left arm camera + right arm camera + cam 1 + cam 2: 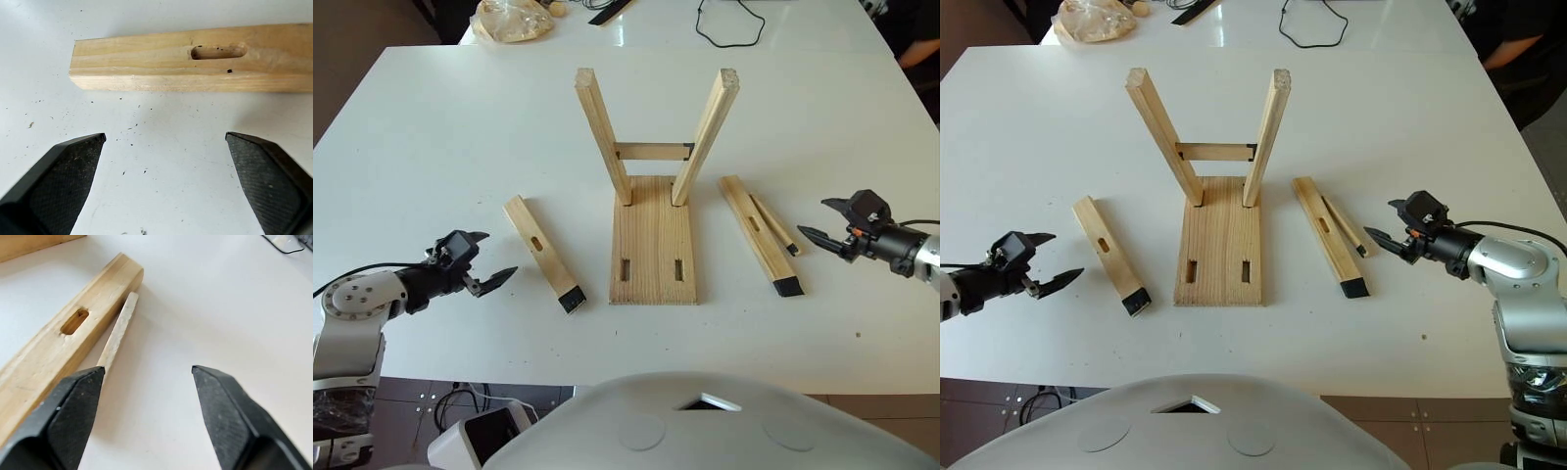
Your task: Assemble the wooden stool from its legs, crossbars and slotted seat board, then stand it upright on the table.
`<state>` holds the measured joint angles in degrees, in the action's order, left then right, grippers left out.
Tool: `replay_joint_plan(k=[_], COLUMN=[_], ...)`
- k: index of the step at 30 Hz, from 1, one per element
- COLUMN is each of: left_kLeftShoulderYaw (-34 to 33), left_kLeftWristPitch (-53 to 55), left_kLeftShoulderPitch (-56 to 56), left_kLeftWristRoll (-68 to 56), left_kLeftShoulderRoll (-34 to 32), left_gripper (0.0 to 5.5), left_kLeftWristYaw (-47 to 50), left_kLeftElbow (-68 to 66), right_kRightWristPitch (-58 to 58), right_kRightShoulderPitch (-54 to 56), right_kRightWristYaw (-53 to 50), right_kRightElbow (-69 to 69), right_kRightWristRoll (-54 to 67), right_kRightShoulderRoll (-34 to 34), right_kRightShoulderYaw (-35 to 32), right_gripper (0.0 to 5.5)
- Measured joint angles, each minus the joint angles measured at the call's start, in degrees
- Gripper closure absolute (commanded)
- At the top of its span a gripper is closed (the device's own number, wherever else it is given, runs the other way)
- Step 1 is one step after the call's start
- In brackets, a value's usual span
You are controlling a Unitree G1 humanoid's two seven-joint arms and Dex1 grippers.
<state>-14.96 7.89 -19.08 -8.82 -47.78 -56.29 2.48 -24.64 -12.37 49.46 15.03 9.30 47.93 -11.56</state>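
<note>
The slotted seat board (652,240) lies flat at the table's middle. Two legs (604,137) stand in its far slots, joined by a crossbar (652,151). A loose leg (543,253) with a black foot lies left of the board, its slot visible in the left wrist view (217,51). Another loose leg (760,233) lies right of the board with a thin crossbar (773,224) against it. My left gripper (492,259) hovers open left of the left leg. My right gripper (823,220) is open, just right of the thin crossbar (116,335).
A plastic bag (514,20) and a black cable (729,29) lie at the table's far edge. White tabletop (431,127) stretches bare on both sides of the stool parts. The near table edge runs close below both grippers.
</note>
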Motion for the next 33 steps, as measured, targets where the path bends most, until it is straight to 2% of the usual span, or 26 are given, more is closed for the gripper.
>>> replay_joint_plan(k=[8,17,24,27,30,33], left_kLeftShoulderYaw=[4.1,8.3,9.6,9.0,3.6,-3.3], left_kLeftWristPitch=[-2.5,-3.8,-3.5,0.0,6.9,16.5], left_kLeftShoulderPitch=[3.3,9.3,10.6,11.1,11.8,14.2], left_kLeftWristRoll=[-0.2,0.4,0.4,-2.3,-10.5,-21.9], left_kLeftShoulderRoll=[0.6,1.8,2.0,2.3,2.3,1.0], left_gripper=[0.99,0.99,0.99,0.99,0.99,0.49], left_kLeftWristYaw=[0.8,2.8,3.5,3.0,2.1,1.9], left_kLeftElbow=[-2.0,-5.3,-5.4,-4.6,0.5,8.9], right_kRightWristPitch=[-1.6,0.2,1.7,1.7,1.9,2.4], right_kRightShoulderPitch=[-1.1,0.1,0.9,1.7,5.9,12.6], right_kRightWristYaw=[1.5,1.2,0.7,-0.8,-3.1,-4.8], right_kRightElbow=[0.8,-5.3,-6.6,-7.8,-8.9,-7.2], right_kRightWristRoll=[2.0,1.6,1.7,1.9,4.4,11.4], right_kRightShoulderRoll=[-0.2,-1.1,-1.7,-2.2,-2.8,-4.1], right_kRightShoulderYaw=[1.9,5.2,5.8,4.6,-0.6,-8.2], right_gripper=[3.8,5.09,5.09,5.09,5.09,5.09])
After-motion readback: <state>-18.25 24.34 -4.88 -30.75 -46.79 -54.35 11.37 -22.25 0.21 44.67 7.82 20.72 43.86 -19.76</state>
